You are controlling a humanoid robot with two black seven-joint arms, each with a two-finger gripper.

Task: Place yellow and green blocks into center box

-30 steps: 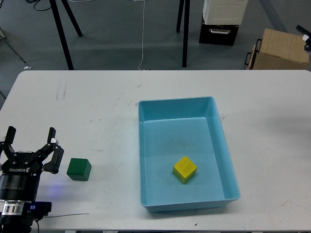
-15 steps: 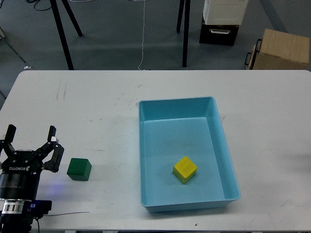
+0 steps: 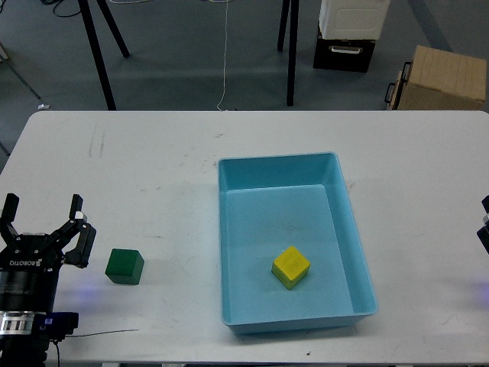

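A plain green block sits flat beside the spread left claw.

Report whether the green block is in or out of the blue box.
Out. The green cube-shaped block sits on the white table, left of the blue plastic box, beside the open left tool.

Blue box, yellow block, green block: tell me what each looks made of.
Blue box: looks like moulded plastic, with thin smooth walls, rounded corners and a soft sheen.
Yellow block: painted wood or plastic, hard to say which; flat matte faces, crisp edges.
Green block: likely the same make, with the same cube shape and dull even colour, no visible grain.
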